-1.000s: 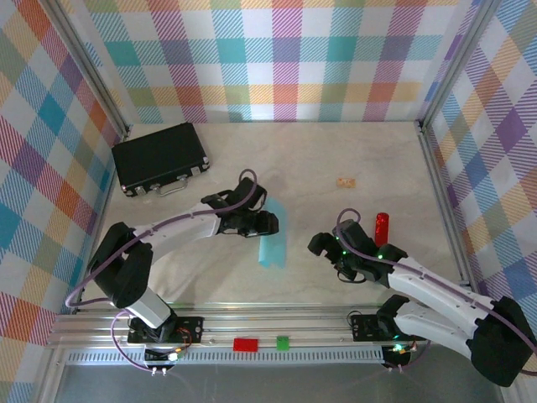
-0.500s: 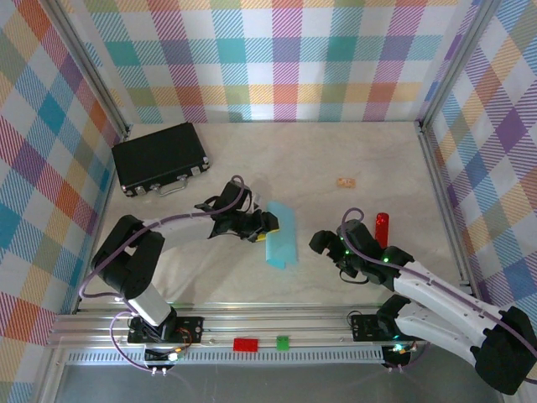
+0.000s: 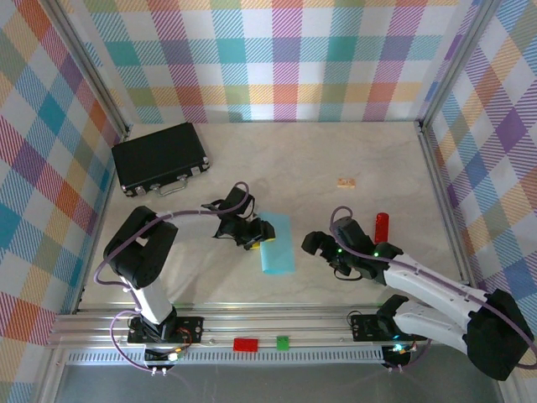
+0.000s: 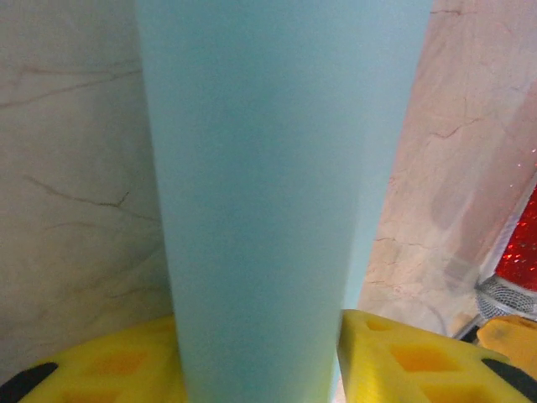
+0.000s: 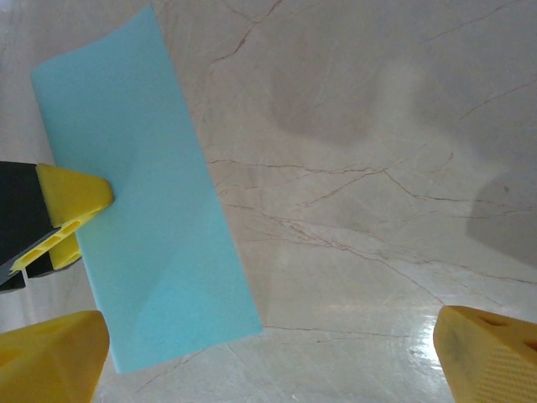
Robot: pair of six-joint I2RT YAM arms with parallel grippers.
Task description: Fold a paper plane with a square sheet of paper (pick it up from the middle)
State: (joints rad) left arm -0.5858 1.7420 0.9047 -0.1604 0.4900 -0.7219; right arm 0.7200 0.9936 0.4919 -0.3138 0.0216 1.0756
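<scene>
Where the worktop (image 3: 377, 159) lies nearest, the right pincer (image 5: 268, 357) stands wide apart, empty, at 3 o'clock of the one blue sheet (image 3: 277, 243), which lies folded over mid-worktop. The left pincer (image 3: 254, 233) straddles and hides its 9 o'clock edge; clamped or loose, I cannot tell. Beyond: one red marker (image 3: 382, 227), one tan scrap (image 3: 346, 181), and one black case (image 3: 159, 157) at 10 o'clock.

Paper sheet (image 3: 276, 243) matt, smooth; table (image 3: 336, 151) glossy, marble-look; black case (image 3: 159, 156) fine-textured, matt.
</scene>
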